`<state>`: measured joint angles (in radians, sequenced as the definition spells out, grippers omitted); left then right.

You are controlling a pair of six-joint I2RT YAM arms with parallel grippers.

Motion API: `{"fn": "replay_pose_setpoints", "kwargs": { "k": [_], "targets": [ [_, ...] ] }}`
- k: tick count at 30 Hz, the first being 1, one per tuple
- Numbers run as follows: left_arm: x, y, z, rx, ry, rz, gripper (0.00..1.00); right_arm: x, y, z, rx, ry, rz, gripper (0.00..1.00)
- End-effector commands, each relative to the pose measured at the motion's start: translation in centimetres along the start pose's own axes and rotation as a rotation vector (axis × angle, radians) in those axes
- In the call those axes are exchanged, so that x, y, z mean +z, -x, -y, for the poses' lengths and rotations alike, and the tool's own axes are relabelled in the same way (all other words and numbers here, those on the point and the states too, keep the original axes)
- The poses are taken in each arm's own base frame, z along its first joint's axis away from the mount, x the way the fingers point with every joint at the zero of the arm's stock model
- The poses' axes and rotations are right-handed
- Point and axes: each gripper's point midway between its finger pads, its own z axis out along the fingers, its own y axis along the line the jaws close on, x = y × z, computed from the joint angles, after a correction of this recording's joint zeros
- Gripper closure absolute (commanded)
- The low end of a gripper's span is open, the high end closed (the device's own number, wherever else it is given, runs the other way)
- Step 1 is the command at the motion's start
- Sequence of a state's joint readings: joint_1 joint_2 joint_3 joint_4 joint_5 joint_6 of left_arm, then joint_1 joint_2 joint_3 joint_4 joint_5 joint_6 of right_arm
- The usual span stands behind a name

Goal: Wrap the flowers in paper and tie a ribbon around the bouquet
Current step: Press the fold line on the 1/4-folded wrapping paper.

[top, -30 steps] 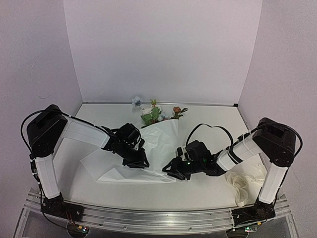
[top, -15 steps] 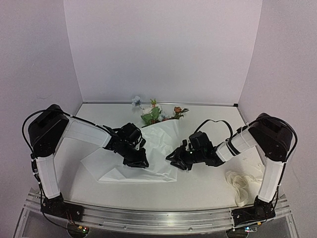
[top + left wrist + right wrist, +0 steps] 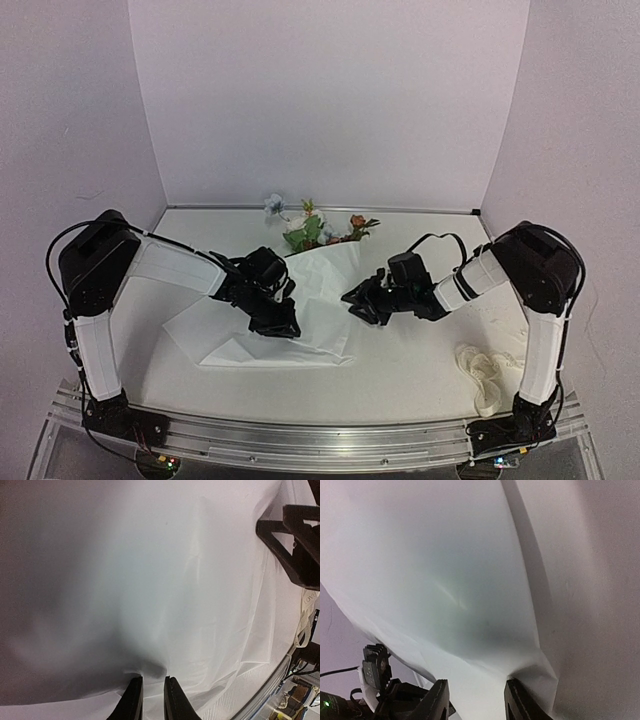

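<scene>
The white paper (image 3: 325,280) lies mid-table, folded over the flowers (image 3: 312,230), whose blooms and leaves stick out at its far end. My left gripper (image 3: 283,322) presses down on the paper's near left part. In the left wrist view its fingers (image 3: 152,679) stand narrowly apart, with a pucker of paper (image 3: 150,580) pinched at the tips. My right gripper (image 3: 362,298) is at the paper's right edge. Its fingers (image 3: 475,682) are spread wide over the sheet (image 3: 445,580), and the paper crumples against the right finger. The ribbon (image 3: 485,372) lies in a loose heap at the near right.
The white table (image 3: 420,370) is closed in by pale walls at the back and sides. An aluminium rail (image 3: 320,435) runs along the near edge by the arm bases. The right gripper (image 3: 295,545) shows at the left wrist view's upper right.
My right gripper has moved away from the paper's near edge to a spot farther up its right edge. The left gripper has stayed put.
</scene>
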<state>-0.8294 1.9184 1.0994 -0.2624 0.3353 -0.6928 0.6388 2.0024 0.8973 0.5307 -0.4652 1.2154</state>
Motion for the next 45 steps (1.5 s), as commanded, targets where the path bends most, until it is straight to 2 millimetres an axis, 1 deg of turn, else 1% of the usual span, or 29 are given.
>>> {"fn": "replay_pose_setpoints", "kwargs": {
  "k": [1, 8, 11, 15, 19, 22, 23, 26, 29, 31, 34, 36, 39, 44, 45],
  "targets": [
    [1.6, -2.3, -5.1, -0.032, 0.182, -0.076, 0.83, 0.6, 3.5, 0.6, 0.050, -0.012, 0.064, 0.59],
    [1.5, -2.1, -5.0, -0.026, 0.182, -0.075, 0.83, 1.3, 7.0, 0.4, 0.102, 0.008, 0.108, 0.59],
    [1.5, -2.1, -5.0, -0.022, 0.183, -0.079, 0.82, 1.7, 8.4, 0.0, 0.126, 0.024, 0.124, 0.59],
    [1.5, -2.2, -5.1, -0.020, 0.188, -0.083, 0.83, 2.2, 10.1, -1.1, 0.143, 0.051, 0.147, 0.59],
    [1.6, -2.1, -4.9, -0.018, 0.186, -0.085, 0.83, 2.3, 10.7, -2.5, 0.143, 0.080, 0.150, 0.60],
    [1.5, -2.1, -4.9, -0.015, 0.188, -0.086, 0.83, 1.9, 10.4, -3.1, 0.135, 0.093, 0.139, 0.61],
    [1.4, -2.1, -4.9, -0.014, 0.188, -0.086, 0.82, 1.5, 10.0, -3.5, 0.127, 0.100, 0.131, 0.61],
    [1.1, -2.0, -5.0, -0.011, 0.193, -0.082, 0.82, -0.3, 7.7, -4.4, 0.065, 0.104, 0.104, 0.61],
    [0.3, -1.8, -4.9, -0.004, 0.192, -0.074, 0.82, -2.3, 4.1, -4.4, -0.023, 0.069, 0.053, 0.61],
    [-0.3, -1.8, -5.0, 0.006, 0.191, -0.069, 0.83, -3.4, 1.5, -4.0, -0.081, 0.038, 0.018, 0.61],
    [-1.0, -1.9, -5.0, 0.024, 0.187, -0.067, 0.83, -4.3, -2.0, -3.9, -0.161, 0.016, -0.024, 0.60],
    [-1.3, -2.0, -4.9, 0.033, 0.181, -0.065, 0.83, -4.2, -4.4, -4.3, -0.211, 0.011, -0.071, 0.60],
    [-1.8, -1.9, -4.5, 0.046, 0.166, -0.058, 0.82, -3.2, -7.7, -4.4, -0.271, -0.009, -0.149, 0.60],
    [-2.3, -1.2, -3.8, 0.073, 0.144, -0.048, 0.83, -1.3, -10.4, -3.1, -0.293, -0.040, -0.205, 0.62],
    [-2.4, -1.0, -3.7, 0.074, 0.138, -0.044, 0.82, -1.0, -10.7, -2.9, -0.299, -0.047, -0.207, 0.62]
  ]
}}
